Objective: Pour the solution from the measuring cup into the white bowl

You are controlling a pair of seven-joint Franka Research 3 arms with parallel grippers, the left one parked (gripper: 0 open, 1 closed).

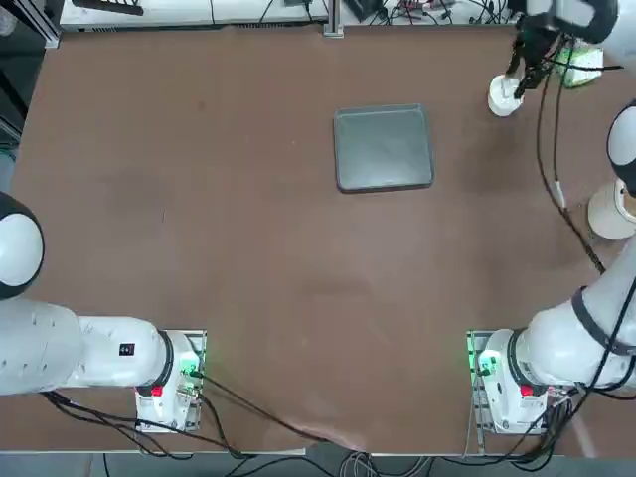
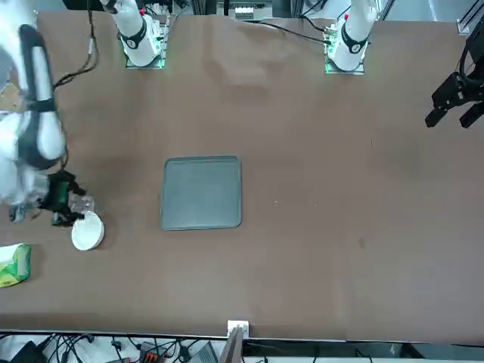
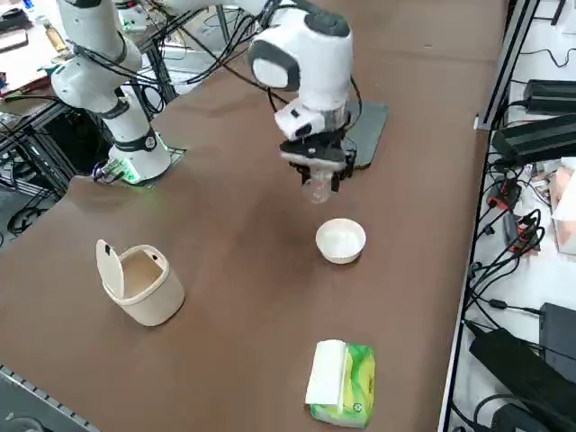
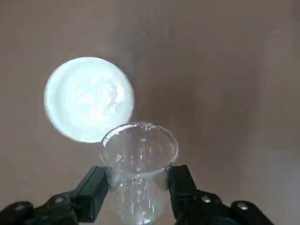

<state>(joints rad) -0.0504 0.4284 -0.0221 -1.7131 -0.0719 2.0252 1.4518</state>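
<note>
Clear, glinting glass for the measuring cup (image 4: pixel 138 159), pinched between black fingers (image 4: pixel 93 187) of the right gripper (image 4: pixel 138 192). Plain white bowl (image 4: pixel 89 98). Dark grey tray (image 1: pixel 384 147). Brown table (image 1: pixel 199 199). Cream lidded vessel (image 3: pixel 139 283). Green-and-white pack (image 3: pixel 342 382), possibly tissues.

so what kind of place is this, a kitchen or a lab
Most likely a robotics lab. The right tool is shut on the measuring cup beside the white bowl on a brown table, with cables and power bricks along its edge.
</note>
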